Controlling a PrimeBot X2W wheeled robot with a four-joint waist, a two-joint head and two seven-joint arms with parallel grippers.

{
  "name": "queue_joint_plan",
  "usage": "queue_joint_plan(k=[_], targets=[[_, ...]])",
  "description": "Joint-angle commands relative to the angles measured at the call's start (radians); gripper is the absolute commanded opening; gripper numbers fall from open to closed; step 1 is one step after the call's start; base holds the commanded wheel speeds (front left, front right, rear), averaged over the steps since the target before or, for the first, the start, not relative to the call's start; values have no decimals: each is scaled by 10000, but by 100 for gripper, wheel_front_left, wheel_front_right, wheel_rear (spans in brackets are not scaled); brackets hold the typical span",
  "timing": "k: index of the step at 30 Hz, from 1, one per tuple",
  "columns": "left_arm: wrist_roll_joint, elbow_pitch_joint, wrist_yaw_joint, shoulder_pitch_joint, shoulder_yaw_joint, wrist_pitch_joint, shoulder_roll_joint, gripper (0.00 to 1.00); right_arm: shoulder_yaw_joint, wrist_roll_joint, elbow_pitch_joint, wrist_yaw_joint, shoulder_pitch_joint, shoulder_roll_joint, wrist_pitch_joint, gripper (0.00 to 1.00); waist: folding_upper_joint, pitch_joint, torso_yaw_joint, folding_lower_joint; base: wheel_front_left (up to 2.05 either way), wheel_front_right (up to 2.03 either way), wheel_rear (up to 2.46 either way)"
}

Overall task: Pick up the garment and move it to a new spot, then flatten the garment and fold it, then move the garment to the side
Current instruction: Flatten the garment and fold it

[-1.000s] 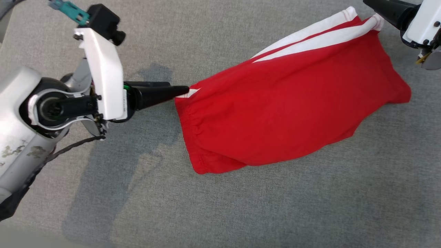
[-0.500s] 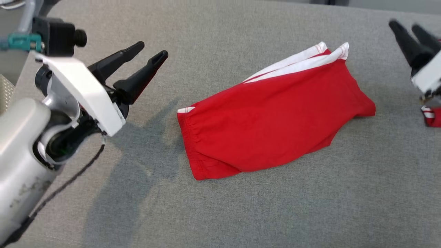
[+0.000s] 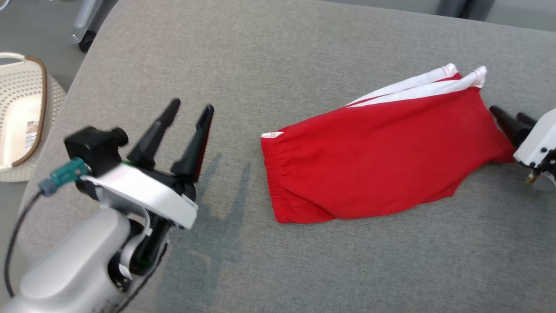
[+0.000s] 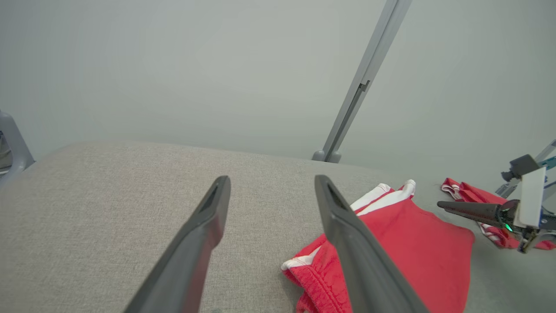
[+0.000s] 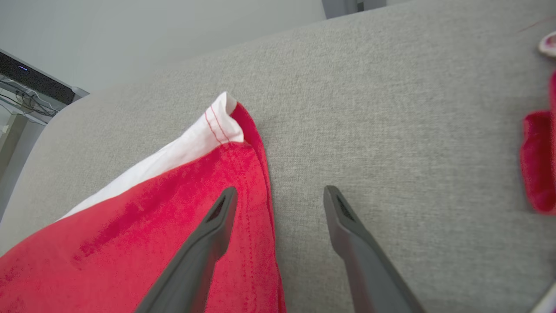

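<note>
The garment [image 3: 382,165] is a pair of red shorts with white side stripes, lying folded on the grey cushioned surface [image 3: 304,261]. My left gripper [image 3: 192,105] hovers open to the left of the waistband, well apart from it, with nothing between its fingers. My right gripper [image 3: 507,112] is open at the garment's right hem. In the right wrist view the right gripper [image 5: 280,189] straddles the hem edge of the garment [image 5: 152,217], one finger over red cloth and one over grey surface. The left wrist view has the left gripper [image 4: 272,178] open, with the garment [image 4: 404,243] to its right.
A cream perforated basket [image 3: 21,113] stands off the surface's left edge. Another red and white cloth [image 4: 473,195] lies beyond the right gripper, and it also appears at the right edge of the right wrist view [image 5: 536,161]. A grey pole [image 4: 360,82] rises behind the surface.
The head camera has shifted. My left gripper drew back from the waistband corner and now points away, open. My right gripper left the white-striped corner and now sits by the red hem.
</note>
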Motion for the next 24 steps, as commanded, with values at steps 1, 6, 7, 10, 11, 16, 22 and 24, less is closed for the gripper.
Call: queue_joint_plan(k=[1,6,7,10,11,16,22,24], targets=[[-5,4,48,205,15,-71,-36,100,80,100,119,8,-46,22,168,100,0,82,203,0,0,0,0],[172,125,-102,698,-235,-179,-358,100,317,389,939,6,-262,6,1211,100,0,171,548,0,0,0,0],[183,158,-120,771,-260,-198,-394,100,323,424,1124,6,-298,35,1421,100,0,163,596,0,0,0,0],[171,236,-167,924,-253,-225,-561,100,281,657,1573,6,-481,293,2087,100,0,165,718,0,0,0,0],[194,264,-194,951,-261,-242,-598,100,275,714,1689,6,-525,360,2302,100,0,163,749,0,0,0,0],[302,356,-273,1054,-343,-262,-862,100,205,853,1864,6,-893,621,2549,100,0,168,856,0,0,0,0],[458,435,-260,1172,-198,-308,-1041,100,258,965,1642,9,-818,650,2124,0,0,-70,784,0,0,0,0],[556,423,-193,1313,-67,-310,-1077,100,202,1081,1594,8,-720,596,1926,0,0,-248,683,0,0,0,0]])
